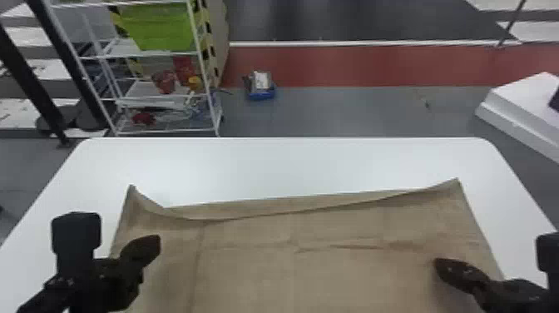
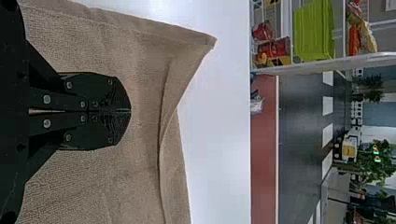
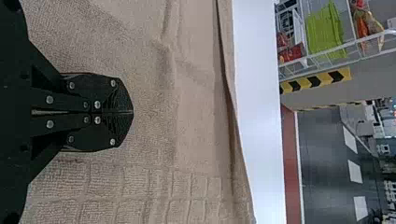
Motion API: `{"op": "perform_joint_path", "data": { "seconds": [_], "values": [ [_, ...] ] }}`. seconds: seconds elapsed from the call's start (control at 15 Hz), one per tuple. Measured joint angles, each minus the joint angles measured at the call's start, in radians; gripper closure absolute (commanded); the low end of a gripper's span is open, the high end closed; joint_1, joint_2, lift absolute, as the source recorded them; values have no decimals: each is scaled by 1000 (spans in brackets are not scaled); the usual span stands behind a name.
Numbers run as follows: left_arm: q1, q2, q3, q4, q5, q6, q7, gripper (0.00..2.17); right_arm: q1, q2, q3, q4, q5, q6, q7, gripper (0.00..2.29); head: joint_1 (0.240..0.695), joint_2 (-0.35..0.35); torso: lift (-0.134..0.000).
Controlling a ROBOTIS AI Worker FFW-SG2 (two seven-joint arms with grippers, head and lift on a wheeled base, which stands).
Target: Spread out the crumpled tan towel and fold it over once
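Observation:
The tan towel (image 1: pixel 332 258) lies spread across the near part of the white table, its far edge curled over in a narrow strip and both far corners poking outward. In the head view my left gripper (image 1: pixel 145 249) is over the towel's left part, and my right gripper (image 1: pixel 451 268) is over its right part. Both fingers of the left gripper (image 2: pixel 130 111) meet at the tips in the left wrist view, towel cloth (image 2: pixel 140 186) behind them. The right gripper (image 3: pixel 132 112) is likewise shut in the right wrist view, against towel (image 3: pixel 196 116). Whether cloth is pinched in either, I cannot tell.
White table surface (image 1: pixel 266 166) extends beyond the towel's far edge and at both sides. Past the table stand a wire shelf (image 1: pixel 149 54) at the left and a white block (image 1: pixel 524 108) at the right, with a small blue item (image 1: pixel 261 93) on the floor.

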Motion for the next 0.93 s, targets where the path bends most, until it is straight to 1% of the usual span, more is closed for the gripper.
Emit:
{"op": "perform_joint_path", "data": {
  "seconds": [0.27, 0.4, 0.53, 0.67, 0.8, 0.93],
  "values": [
    [-7, 0, 0, -10, 5, 0, -1, 1828, 20, -3, -4, -10, -2, 34, 18, 1895, 695, 23, -124],
    [-8, 0, 2, -11, 5, 0, -1, 1828, 53, -6, -14, -37, -15, 37, 27, 1895, 695, 28, -124],
    [-8, 0, 4, -11, 5, 0, -1, 1831, 90, -14, -47, -75, -40, 41, 36, 1895, 695, 21, -124],
    [-8, -1, 5, -13, 5, 0, 0, 1831, 113, -18, -100, -107, -67, 79, 74, 1895, 695, -1, -124],
    [-5, -2, 4, -15, 5, 2, 0, 1831, 128, -23, -144, -122, -77, 98, 86, 1895, 695, -27, -124],
    [1, -2, 4, -21, 5, 3, 0, 1831, 135, -39, -180, -110, -79, 93, 88, 1895, 695, -57, -124]
  ]
}}
